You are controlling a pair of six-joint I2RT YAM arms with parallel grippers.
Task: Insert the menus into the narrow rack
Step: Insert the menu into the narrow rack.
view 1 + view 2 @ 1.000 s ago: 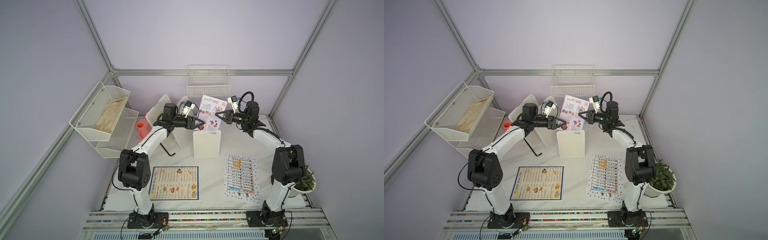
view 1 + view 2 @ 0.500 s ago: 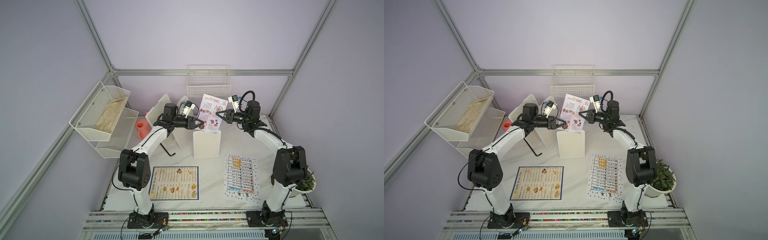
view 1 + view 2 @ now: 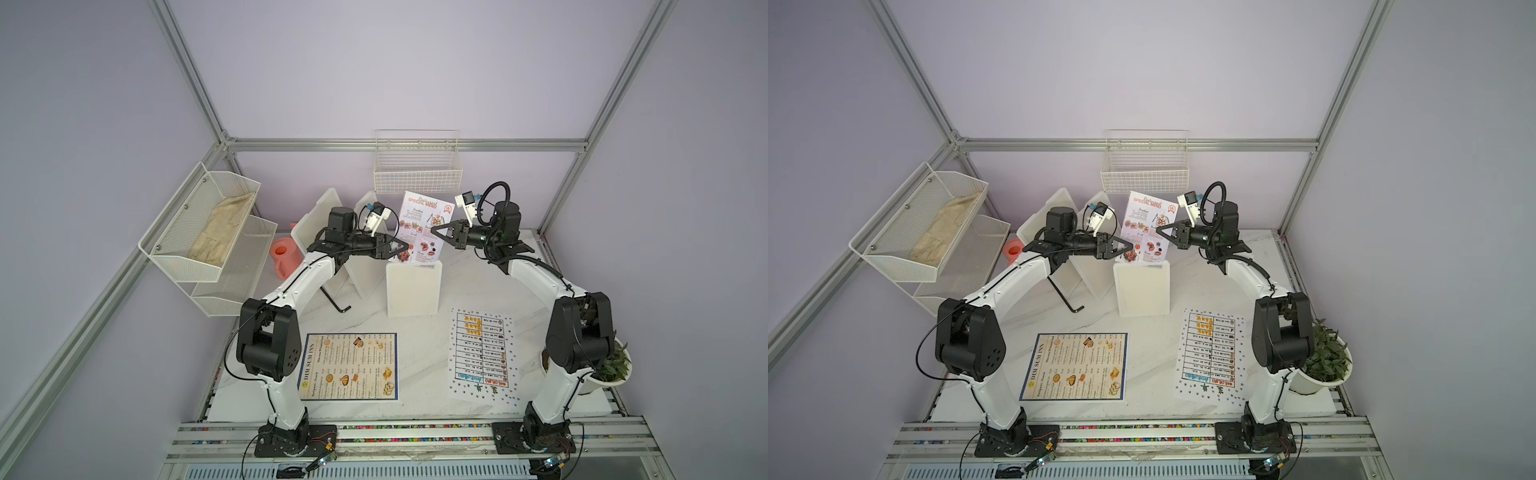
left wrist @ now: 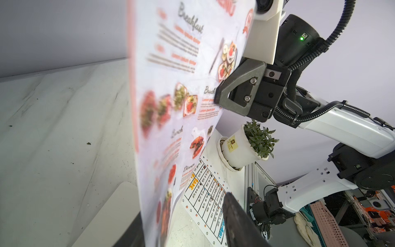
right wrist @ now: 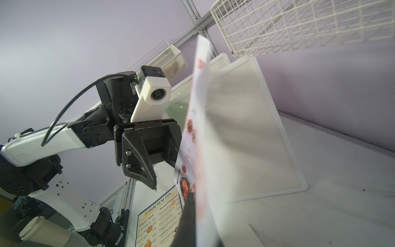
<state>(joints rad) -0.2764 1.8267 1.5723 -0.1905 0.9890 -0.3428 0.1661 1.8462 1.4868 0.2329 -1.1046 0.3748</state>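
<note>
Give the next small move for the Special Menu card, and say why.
Probably lower the card a little, straight down into the rack. The right gripper pinches its edge, holding it upright with its bottom edge about at the rack's top. The left gripper straddles the other edge, open.

The small menu card [image 3: 1144, 216] stands upright just above the white rack [image 3: 1143, 291]. The right gripper [image 3: 1158, 229] pinches its side edge, and the left gripper [image 3: 1131, 248] is at its lower corner. Nearer the front, a dark-bordered menu [image 3: 1075, 368] and a dotted sheet [image 3: 1210, 359] lie flat.
</note>
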